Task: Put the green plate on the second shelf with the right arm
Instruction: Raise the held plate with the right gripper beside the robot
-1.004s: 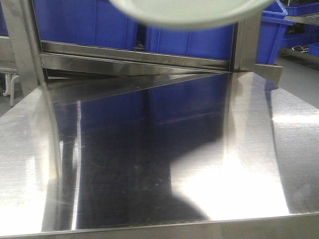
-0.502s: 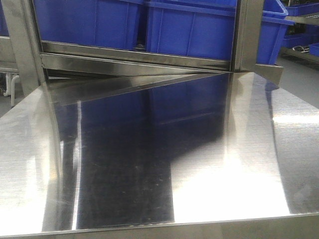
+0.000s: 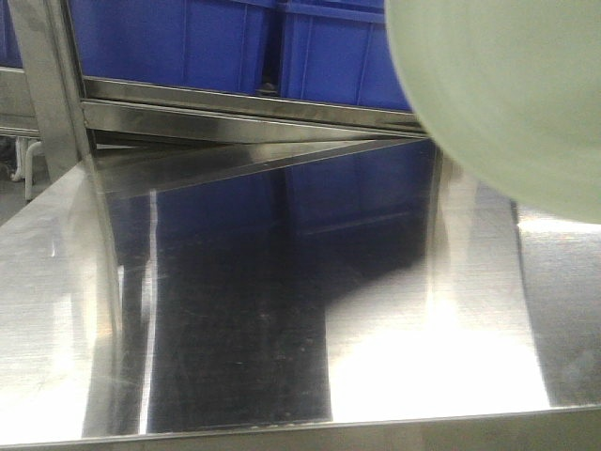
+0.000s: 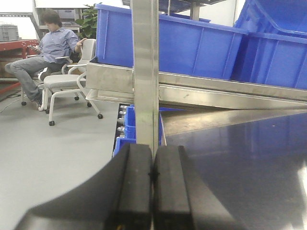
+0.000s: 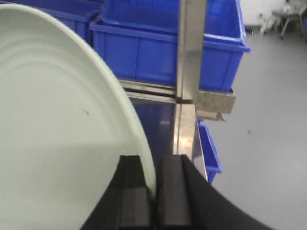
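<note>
The green plate (image 3: 507, 85) fills the top right of the front view, held in the air above the steel table (image 3: 282, 310), close to the camera. In the right wrist view the green plate (image 5: 57, 129) stands on edge at the left, and my right gripper (image 5: 154, 165) is shut on its rim, one black finger on each face. My left gripper (image 4: 152, 165) is shut and empty, low over the table's left edge, facing a steel upright post (image 4: 145, 72). Neither gripper shows in the front view.
Blue plastic bins (image 3: 235, 42) sit on the steel shelf (image 3: 254, 99) behind the table. Steel posts (image 3: 52, 85) stand at its corners (image 5: 191, 48). More blue bins (image 4: 127, 129) lie below. A seated person (image 4: 45, 48) is on a chair far left.
One second ago the plate's lower edge showed at the top middle; half a second ago it was out of view; now it fills the top right, much larger.
</note>
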{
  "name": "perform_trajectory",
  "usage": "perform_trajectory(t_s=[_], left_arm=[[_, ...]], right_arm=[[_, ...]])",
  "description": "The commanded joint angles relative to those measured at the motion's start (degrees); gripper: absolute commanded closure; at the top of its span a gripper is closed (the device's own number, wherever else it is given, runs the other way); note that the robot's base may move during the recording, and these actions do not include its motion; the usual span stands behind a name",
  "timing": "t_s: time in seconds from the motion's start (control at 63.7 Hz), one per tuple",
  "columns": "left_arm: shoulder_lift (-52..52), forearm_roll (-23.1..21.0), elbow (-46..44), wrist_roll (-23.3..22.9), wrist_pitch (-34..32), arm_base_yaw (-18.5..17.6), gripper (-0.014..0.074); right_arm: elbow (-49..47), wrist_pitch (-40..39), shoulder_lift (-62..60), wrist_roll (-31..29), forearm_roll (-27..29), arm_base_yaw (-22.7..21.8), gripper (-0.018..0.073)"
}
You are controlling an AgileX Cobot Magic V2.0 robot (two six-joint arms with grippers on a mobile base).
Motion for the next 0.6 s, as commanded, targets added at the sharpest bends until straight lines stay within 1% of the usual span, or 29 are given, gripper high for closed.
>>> perform_trajectory(t_s=[0.0, 0.031, 0.078, 0.581], left_arm=[[-1.0, -0.2, 2.3, -0.1, -5.1, 0.0, 0.0466], [-1.0, -0.2, 2.3, -0.1, -5.1, 0.0, 0.0466], [-1.0, -0.2, 2.3, -0.1, -5.1, 0.0, 0.0466], [-1.0, -0.2, 2.3, -0.1, -5.1, 0.0, 0.0466]], right_arm=[[2.3, -13.0, 0.6, 0.6, -1.1, -0.3, 0.0504], [4.3, -14.9, 0.6, 0.6, -1.1, -0.3, 0.0504], [5.0, -15.3, 0.6, 0.6, -1.1, -0.3, 0.0504], [5.5, -14.8, 0.6, 0.6, -1.1, -0.3, 0.0504]])
